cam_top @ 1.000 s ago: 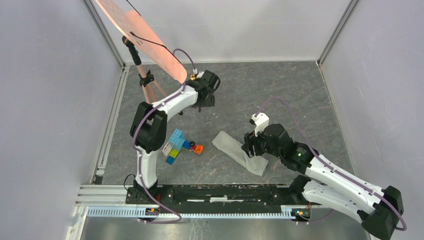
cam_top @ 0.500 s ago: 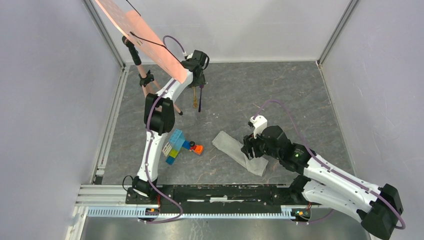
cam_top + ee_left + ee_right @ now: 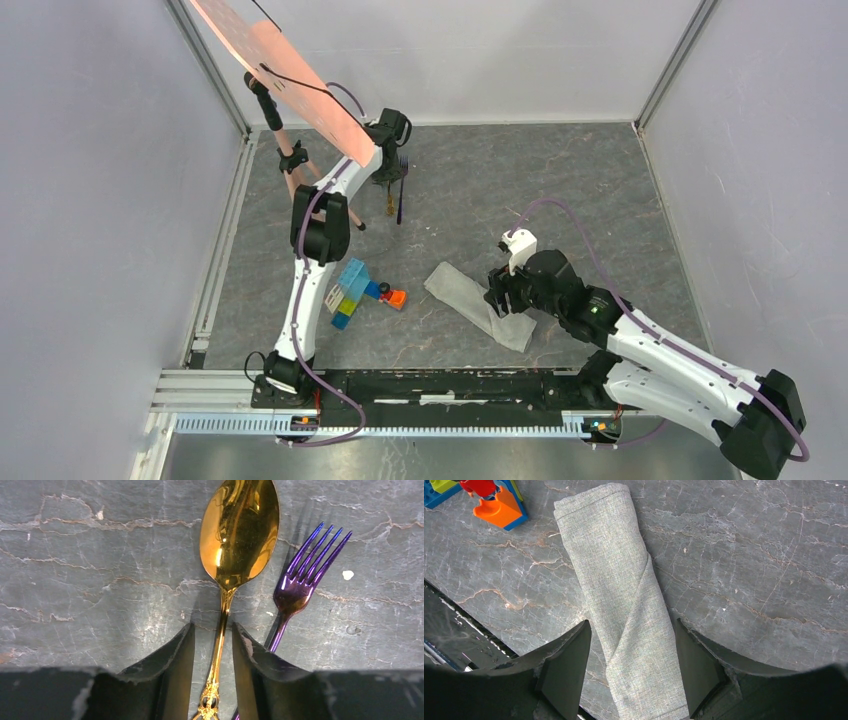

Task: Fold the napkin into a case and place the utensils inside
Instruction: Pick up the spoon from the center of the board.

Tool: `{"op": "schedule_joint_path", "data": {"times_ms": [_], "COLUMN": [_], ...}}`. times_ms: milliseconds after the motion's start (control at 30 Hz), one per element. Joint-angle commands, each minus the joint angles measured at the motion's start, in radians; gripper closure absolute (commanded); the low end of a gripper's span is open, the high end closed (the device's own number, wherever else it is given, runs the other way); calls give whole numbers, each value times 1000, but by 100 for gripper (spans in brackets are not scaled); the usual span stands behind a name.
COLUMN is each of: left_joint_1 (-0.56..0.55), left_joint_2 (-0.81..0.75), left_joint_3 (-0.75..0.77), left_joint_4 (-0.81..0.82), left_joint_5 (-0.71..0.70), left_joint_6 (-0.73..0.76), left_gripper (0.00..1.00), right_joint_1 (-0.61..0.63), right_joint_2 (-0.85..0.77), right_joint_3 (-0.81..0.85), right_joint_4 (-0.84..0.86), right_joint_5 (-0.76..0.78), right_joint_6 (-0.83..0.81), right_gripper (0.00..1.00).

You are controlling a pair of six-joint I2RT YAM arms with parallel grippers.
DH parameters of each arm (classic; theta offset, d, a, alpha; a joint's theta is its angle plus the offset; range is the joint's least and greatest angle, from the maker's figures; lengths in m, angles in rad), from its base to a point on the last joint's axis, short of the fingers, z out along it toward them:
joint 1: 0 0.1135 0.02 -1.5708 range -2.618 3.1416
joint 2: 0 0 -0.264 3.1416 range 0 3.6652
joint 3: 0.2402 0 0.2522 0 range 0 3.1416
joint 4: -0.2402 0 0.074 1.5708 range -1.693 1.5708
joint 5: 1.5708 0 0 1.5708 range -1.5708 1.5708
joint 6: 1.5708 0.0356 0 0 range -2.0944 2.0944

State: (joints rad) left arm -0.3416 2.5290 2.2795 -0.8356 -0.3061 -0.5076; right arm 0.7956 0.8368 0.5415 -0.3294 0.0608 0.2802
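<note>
Left jaws straddle the spoon handle with slim gaps, gripping nothing yet; pinch squarely, clear of the fork. Right jaws gape astride the case, holding nothing

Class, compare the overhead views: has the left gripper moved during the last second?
Yes. In the top view the left gripper has shifted up and to the left, closer to the orange board.

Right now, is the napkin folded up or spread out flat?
Folded: the napkin lies as a narrow strip, one layer overlapping diagonally.
</note>
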Motion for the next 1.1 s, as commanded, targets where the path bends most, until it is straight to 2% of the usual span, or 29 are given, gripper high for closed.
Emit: {"op": "schedule_joint_path", "data": {"times_ms": [0, 267, 400, 500, 667, 833, 967, 1067], "left_joint_1": [9, 26, 23, 13, -9, -74, -175, -260], "left_joint_2": [56, 46, -49, -115, -221, -331, -409, -503], "left_joint_3": [54, 61, 55, 50, 9, -99, -171, -305], "left_joint_4": [-3, 8, 35, 40, -7, -49, -119, -119], "left_joint_5": [-3, 60, 82, 83, 67, 51, -88, -176], "left_joint_6": [26, 84, 106, 66, -125, -352, -470, -575], "left_gripper": [65, 97, 98, 98, 98, 98, 98, 98], "right_joint_1": [-9, -17, -17, -18, -18, -20, -21, -22], "right_joint_2": [-9, -12, -24, -21, -5, -6, -16, -36], "right_joint_3": [-10, -15, -22, -36, -50, -54, -67, -96], "right_joint_4": [30, 17, 16, 27, 28, 15, 16, 35], "right_joint_5": [4, 3, 8, 9, 13, 49, 53, 13], "right_joint_6": [-19, -18, -10, -5, 8, 43, 89, 115], "right_gripper": [31, 31, 31, 32, 32, 32, 32, 38]}}
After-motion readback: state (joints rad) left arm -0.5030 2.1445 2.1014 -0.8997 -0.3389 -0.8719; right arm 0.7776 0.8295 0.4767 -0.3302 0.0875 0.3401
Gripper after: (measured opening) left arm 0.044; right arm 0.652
